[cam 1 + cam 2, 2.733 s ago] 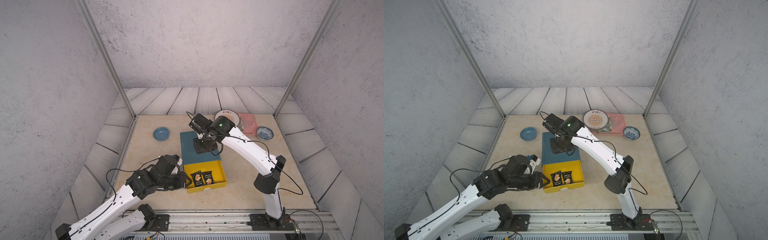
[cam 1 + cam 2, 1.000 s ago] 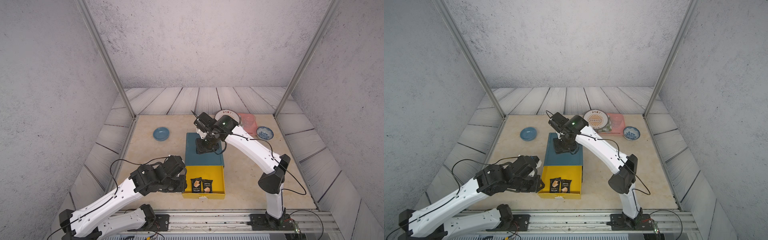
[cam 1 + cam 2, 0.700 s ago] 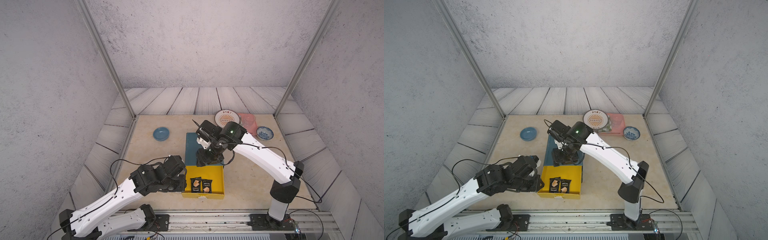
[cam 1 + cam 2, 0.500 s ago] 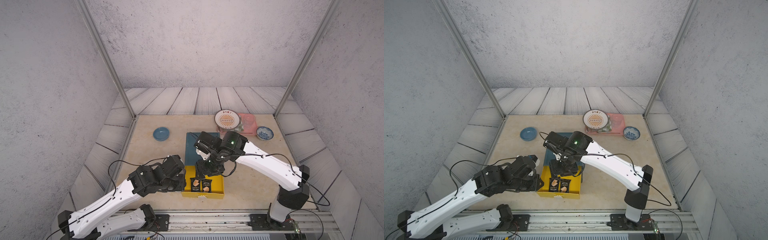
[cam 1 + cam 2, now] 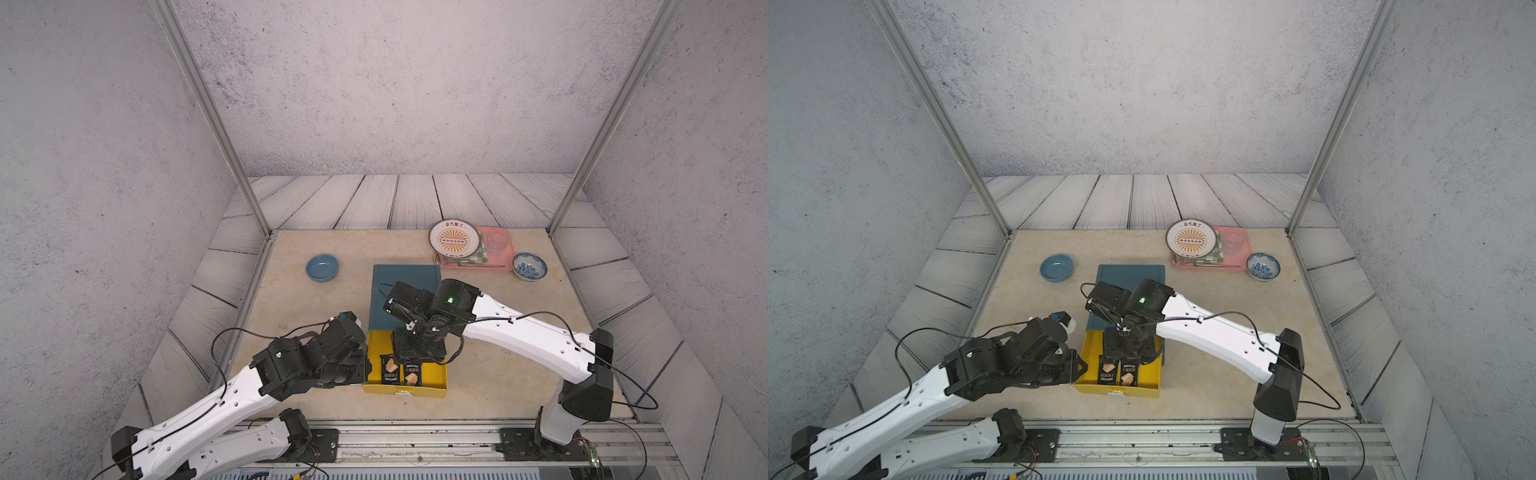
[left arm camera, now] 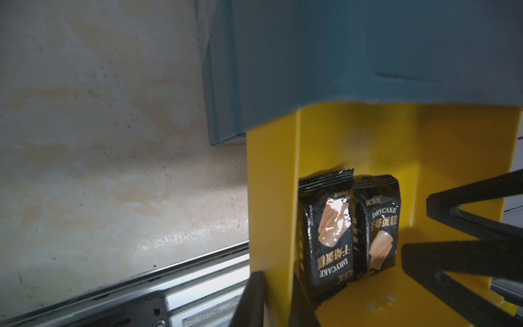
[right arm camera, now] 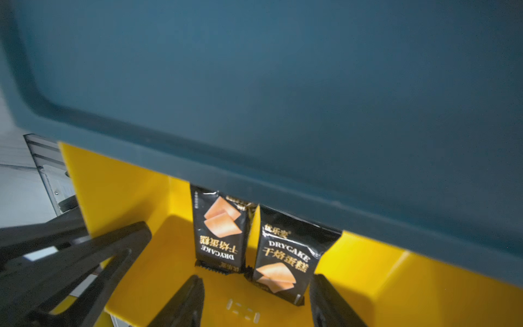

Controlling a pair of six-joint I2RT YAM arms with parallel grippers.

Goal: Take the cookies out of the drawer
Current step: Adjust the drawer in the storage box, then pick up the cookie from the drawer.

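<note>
A yellow drawer [image 5: 434, 376] [image 5: 1150, 374] stands pulled out at the front of a teal cabinet [image 5: 405, 276]. Two black cookies packets [image 5: 390, 370] [image 5: 412, 374] lie side by side in it, also seen in the right wrist view [image 7: 219, 229] [image 7: 285, 257]. My left gripper [image 6: 276, 286] [image 5: 365, 368] is shut on the drawer's left side wall [image 6: 271, 198]. My right gripper [image 7: 256, 283] [image 5: 415, 359] hangs open over the drawer. The near end of one packet lies between its fingers [image 7: 317, 283]. Whether they touch it I cannot tell.
A blue dish [image 5: 322, 268] sits at the back left. At the back right a pink tray [image 5: 498, 259] carries a patterned plate [image 5: 454, 240] and a clear glass [image 5: 498, 241], with a blue-and-white bowl [image 5: 529, 266] beside it. A metal rail [image 5: 415, 440] runs along the front edge.
My right arm left the cabinet's top, came forward and down over the drawer, and its jaws opened wider. The left gripper closed on the drawer wall.
</note>
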